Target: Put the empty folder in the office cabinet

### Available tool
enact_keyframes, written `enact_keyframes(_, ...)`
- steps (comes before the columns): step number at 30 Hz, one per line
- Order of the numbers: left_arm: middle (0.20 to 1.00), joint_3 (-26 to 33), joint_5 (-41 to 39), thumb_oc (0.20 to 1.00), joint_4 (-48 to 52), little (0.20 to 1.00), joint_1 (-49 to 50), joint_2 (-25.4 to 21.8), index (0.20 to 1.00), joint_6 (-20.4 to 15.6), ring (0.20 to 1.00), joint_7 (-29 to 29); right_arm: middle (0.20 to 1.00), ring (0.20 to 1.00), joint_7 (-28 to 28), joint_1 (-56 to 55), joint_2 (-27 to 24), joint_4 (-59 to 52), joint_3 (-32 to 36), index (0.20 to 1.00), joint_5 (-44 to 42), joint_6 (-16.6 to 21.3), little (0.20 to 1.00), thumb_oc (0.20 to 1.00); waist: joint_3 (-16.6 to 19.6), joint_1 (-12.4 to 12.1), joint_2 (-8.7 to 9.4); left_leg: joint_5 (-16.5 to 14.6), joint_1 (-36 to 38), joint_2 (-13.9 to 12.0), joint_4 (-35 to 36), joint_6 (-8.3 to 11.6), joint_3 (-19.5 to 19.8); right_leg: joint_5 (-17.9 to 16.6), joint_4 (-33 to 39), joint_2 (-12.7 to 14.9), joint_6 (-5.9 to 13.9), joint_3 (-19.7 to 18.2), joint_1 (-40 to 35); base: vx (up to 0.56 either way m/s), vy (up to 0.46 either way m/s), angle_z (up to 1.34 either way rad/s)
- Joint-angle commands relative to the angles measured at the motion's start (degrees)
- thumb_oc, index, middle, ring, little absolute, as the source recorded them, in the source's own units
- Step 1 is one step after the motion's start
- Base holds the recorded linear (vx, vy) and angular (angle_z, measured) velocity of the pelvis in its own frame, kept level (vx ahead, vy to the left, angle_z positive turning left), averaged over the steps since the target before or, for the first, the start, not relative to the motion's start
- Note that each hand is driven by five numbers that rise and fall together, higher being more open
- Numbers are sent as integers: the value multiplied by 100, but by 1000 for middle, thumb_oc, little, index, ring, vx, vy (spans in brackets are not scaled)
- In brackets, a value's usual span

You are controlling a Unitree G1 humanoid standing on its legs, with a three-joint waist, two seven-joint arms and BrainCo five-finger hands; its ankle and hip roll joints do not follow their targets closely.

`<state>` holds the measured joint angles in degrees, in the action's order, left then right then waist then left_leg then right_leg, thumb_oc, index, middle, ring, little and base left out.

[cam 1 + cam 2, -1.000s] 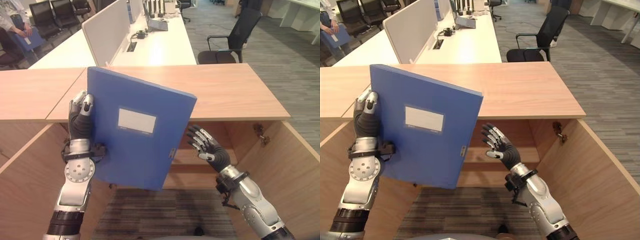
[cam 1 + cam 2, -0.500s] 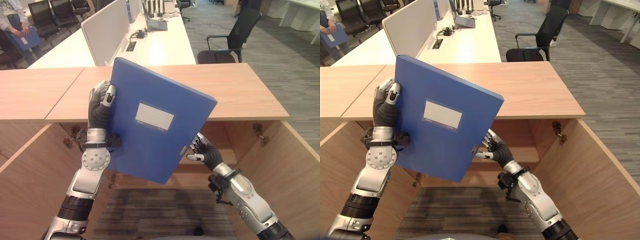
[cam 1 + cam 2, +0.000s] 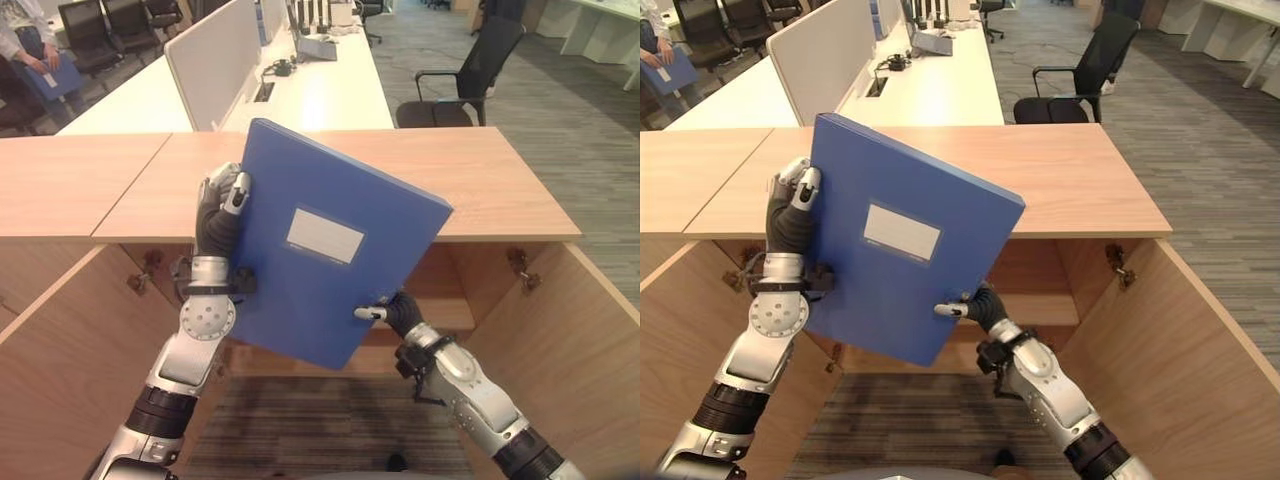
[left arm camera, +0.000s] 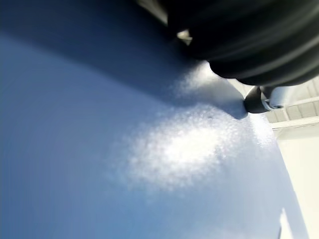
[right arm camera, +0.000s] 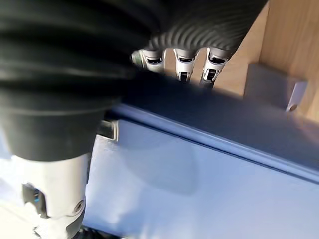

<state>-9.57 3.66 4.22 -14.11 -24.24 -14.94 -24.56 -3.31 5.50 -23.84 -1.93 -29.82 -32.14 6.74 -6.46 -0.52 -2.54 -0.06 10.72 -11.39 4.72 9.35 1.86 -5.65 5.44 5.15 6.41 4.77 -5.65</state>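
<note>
Folder: a flat blue folder (image 3: 325,265) with a pale blank label on its cover and a small clasp at its open edge is being held up, tilted, in front of the cabinet, between the two hands.
Left hand: the left hand (image 3: 218,215) is gripping the folder's spine edge, fingers curling round it, thumb lying on the cover.
Right hand: the right hand (image 3: 392,312) is open around the folder's lower clasp edge, thumb on the front, fingers (image 5: 180,66) wrapping behind the edge.
Cabinet: the wooden office cabinet (image 3: 500,195) is standing just past the fingertips, both doors swung open; a shelf is showing inside behind the right hand, and I cannot tell what is lying on it.
Beyond: white desks (image 3: 330,90), a black chair (image 3: 470,75) and a standing person (image 3: 25,45) holding a blue folder.
</note>
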Motion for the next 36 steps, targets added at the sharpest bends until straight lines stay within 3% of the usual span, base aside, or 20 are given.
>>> enact_keyframes(1,200,-292,-82,200,-178,200,-745,-17,200,-172,200,-140,1000,1000,67,427,337,-378,-136,1000,-134,305,1000,1000,128,72,245,729,-626,-102,-12,73,-59,997,-268,206,206,6,-786,0,0,0)
enact_keyframes(11,200,-457,-501,200,-189,200,-578,192,200,-187,200,-227,1000,1000,415,744,569,-260,-203,1000,-446,459,1000,1000,124,39,268,716,-598,-101,-8,58,-67,988,-272,202,196,2,-778,0,0,0)
enact_keyframes(12,200,-486,-597,200,-181,200,-547,214,200,-175,200,-201,840,840,454,777,576,-261,-187,840,-491,466,840,840,132,25,275,716,-600,-103,-9,54,-68,987,-272,203,193,-5,-777,0,0,0)
enact_keyframes(13,200,-510,-675,200,-170,200,-522,244,200,-193,200,-185,460,460,479,790,587,-249,-187,460,-509,470,460,460,136,18,279,718,-603,-107,-12,53,-71,987,-272,205,193,0,-778,0,0,0)
enact_keyframes(14,200,-510,-675,200,-170,200,-522,244,200,-193,200,-185,460,460,479,790,587,-249,-187,460,-509,471,460,460,136,17,279,718,-603,-107,-12,53,-72,987,-272,205,193,0,-777,0,0,0)
enact_keyframes(15,200,-521,-703,200,-179,200,-515,260,200,-200,200,-181,200,200,487,811,595,-228,-187,200,-530,482,200,200,139,14,279,718,-606,-109,-13,53,-75,988,-270,205,193,2,-779,0,0,0)
enact_keyframes(29,200,-519,-851,200,-158,200,-459,283,200,-255,200,-163,200,200,417,769,588,-261,-189,200,-559,560,200,200,156,-1,279,716,-591,-107,-5,53,-95,979,-276,208,204,8,-775,0,0,0)
enact_keyframes(36,200,-441,-784,200,-158,200,-370,222,200,-312,200,-95,200,200,211,748,377,-400,-155,200,-111,573,200,200,154,-3,280,718,-599,-104,-7,57,-100,986,-281,212,211,20,-775,0,0,0)
